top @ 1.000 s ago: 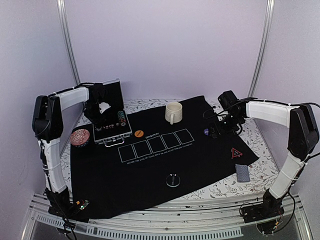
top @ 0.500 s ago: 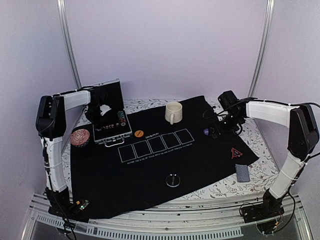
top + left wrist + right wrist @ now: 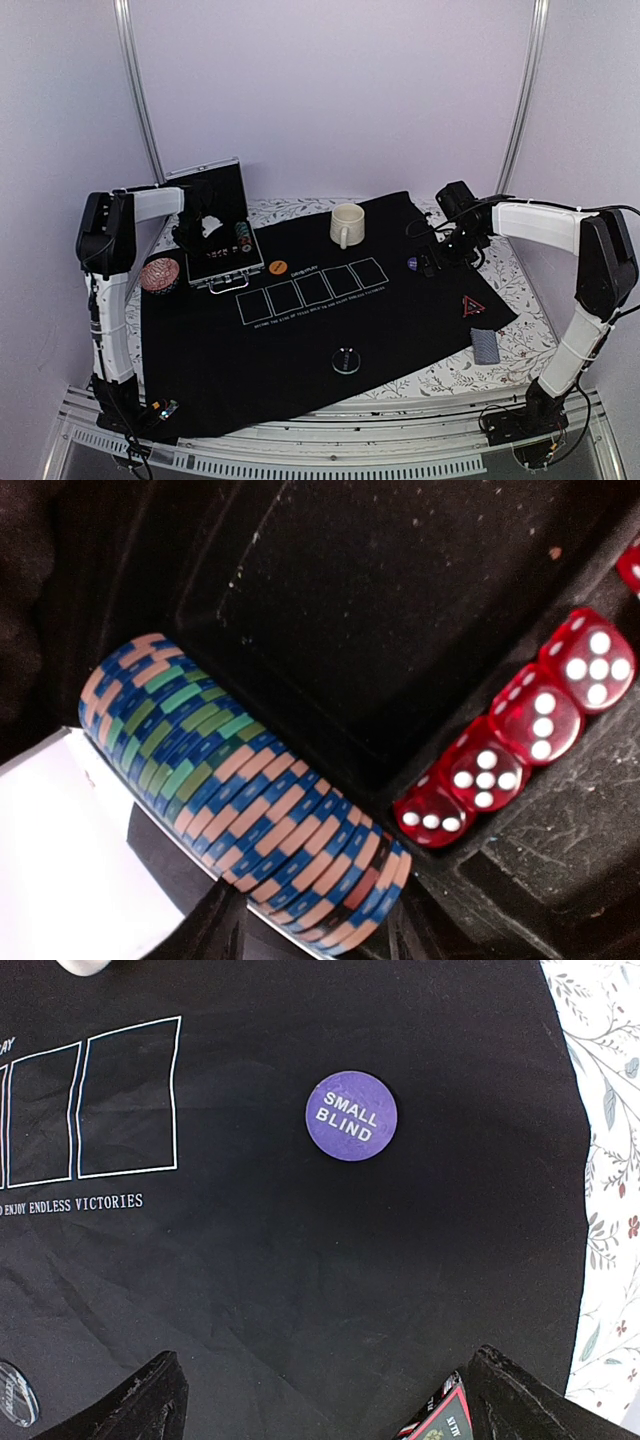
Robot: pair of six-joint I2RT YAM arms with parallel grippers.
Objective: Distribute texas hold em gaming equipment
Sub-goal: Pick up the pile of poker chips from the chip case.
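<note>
In the open black case (image 3: 222,262) at the back left lies a row of blue, green and pink striped poker chips (image 3: 230,780). My left gripper (image 3: 312,935) reaches into the case, its jaws closed against both sides of the near end of that row. My right gripper (image 3: 325,1400) hovers open over the black mat, just short of the purple "small blind" disc (image 3: 351,1116). A corner of the red-edged triangle (image 3: 440,1422) lies by its right finger. On the mat also lie an orange disc (image 3: 278,267) and a dark disc (image 3: 347,359). Grey-blue cards (image 3: 485,345) sit at the right edge.
Red dice (image 3: 500,770) fill a slot next to the chips. A cream mug (image 3: 347,224) stands at the back of the black mat (image 3: 300,340), with its white card outlines. A pink round thing (image 3: 160,273) sits left of the case.
The left arm has drawn in and lowered into the case, and its jaws have narrowed onto the chip row. The right arm has not moved.
</note>
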